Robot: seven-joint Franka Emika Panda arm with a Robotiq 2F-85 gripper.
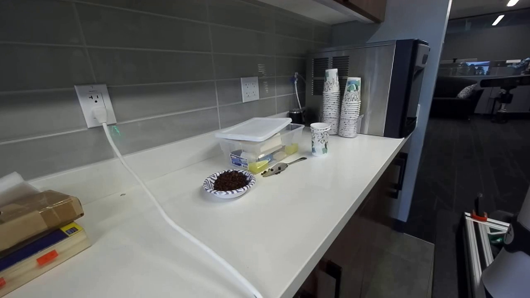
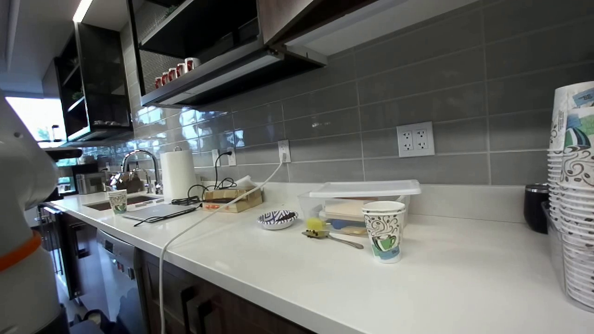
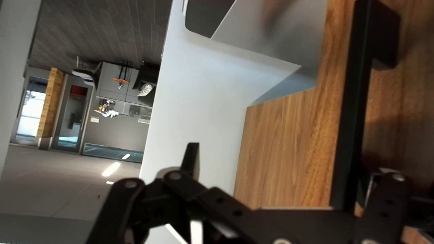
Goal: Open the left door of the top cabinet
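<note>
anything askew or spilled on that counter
The white lid sits askew on the clear bin, leaving it partly open. Dark bits lie on or beside the spoon, like a spill. A white cable crosses the counter and droops off its edge, and might snag.

A grey tiled wall (image 1: 153,66) backs a white counter (image 2: 464,273) while ceiling lights (image 1: 498,19) glow beyond, where a dark sofa (image 1: 449,101) stands.

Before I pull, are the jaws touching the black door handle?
Cannot tell. In the wrist view, the jaws are open and one blends into the black door handle; neither contact nor gap shows plainly.
</note>
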